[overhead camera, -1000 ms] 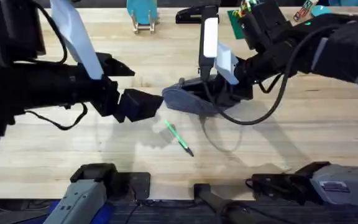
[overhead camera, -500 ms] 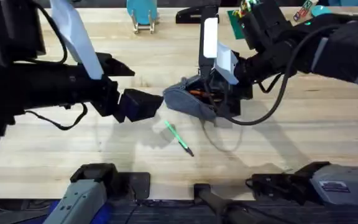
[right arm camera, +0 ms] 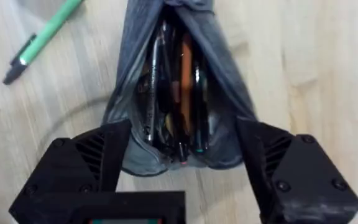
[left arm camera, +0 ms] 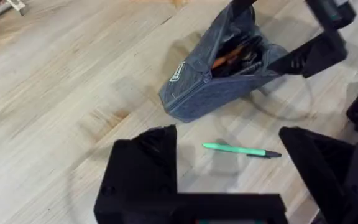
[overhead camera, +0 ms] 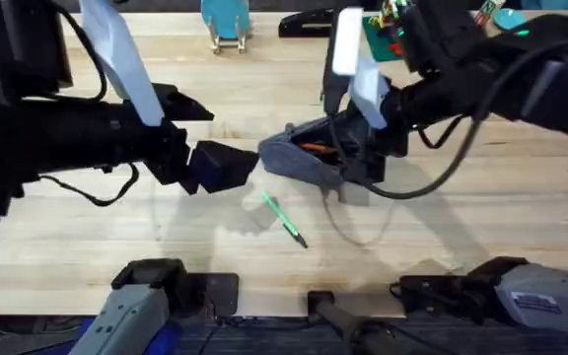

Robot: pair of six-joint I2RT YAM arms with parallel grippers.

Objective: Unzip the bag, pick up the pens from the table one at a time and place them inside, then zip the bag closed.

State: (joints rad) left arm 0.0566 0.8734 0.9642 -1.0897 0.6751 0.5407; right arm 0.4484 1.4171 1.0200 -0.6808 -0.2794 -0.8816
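The blue-grey bag (overhead camera: 299, 158) lies mid-table with its zipper open, showing several slim dark and orange items inside (right arm camera: 176, 93). I cannot tell whether one of them is the black pen. My right gripper (overhead camera: 358, 158) is open over the bag's right end, its fingers (right arm camera: 92, 165) either side of that end (right arm camera: 185, 180). The light green pen (overhead camera: 284, 218) rests on the table (overhead camera: 116, 247) in front of the bag (left arm camera: 241, 150) (right arm camera: 42, 38). My left gripper (overhead camera: 220, 166) (left arm camera: 229, 171) hovers open just left of the bag, holding nothing.
A black stapler (overhead camera: 309, 20), a teal stand (overhead camera: 225, 25) and a green board (overhead camera: 378, 30) line the far edge. A thin cable shadow (overhead camera: 353, 232) lies on the wood right of the green pen. Bare tabletop spreads across the front.
The bag's mouth has gaped wider, showing the slim items inside. My right gripper has opened over the bag. The left arm and the green pen have not moved.
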